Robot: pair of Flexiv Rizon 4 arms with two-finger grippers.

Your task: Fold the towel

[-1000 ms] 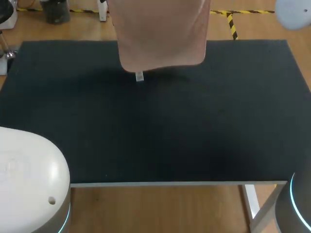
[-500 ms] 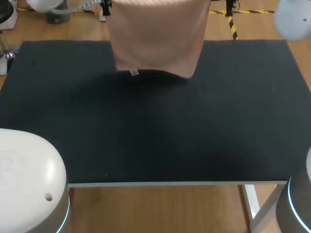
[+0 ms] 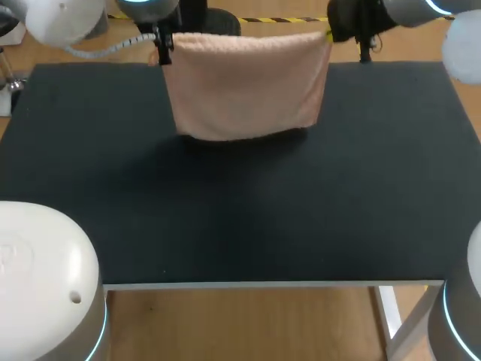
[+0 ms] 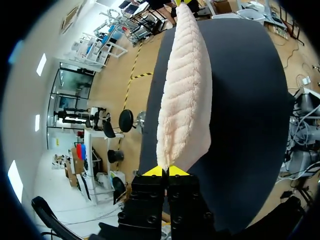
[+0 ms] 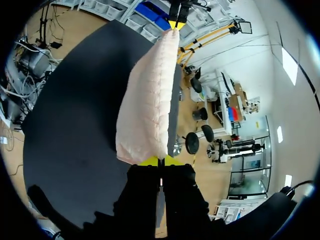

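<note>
A pale pink towel (image 3: 244,83) hangs over the far side of the dark table (image 3: 240,210), stretched between my two grippers. Its lower edge hangs close to the table top; I cannot tell whether it touches. My left gripper (image 3: 161,47) is shut on the towel's upper left corner, my right gripper (image 3: 331,34) on its upper right corner. In the left wrist view the towel (image 4: 184,90) runs edge-on away from the left gripper (image 4: 165,171) toward my other arm's yellow tips. In the right wrist view the towel (image 5: 147,102) likewise leaves the right gripper (image 5: 159,161).
The dark mat covers the whole table; its front edge (image 3: 270,284) runs along a pale rim. My arms' white bases stand at the near left (image 3: 45,278) and the near right corner (image 3: 462,316).
Both grippers have come down and toward me with the towel. Its top edge, above the view before, now shows. The lower edge has dropped toward the table, and the small tag no longer shows.
</note>
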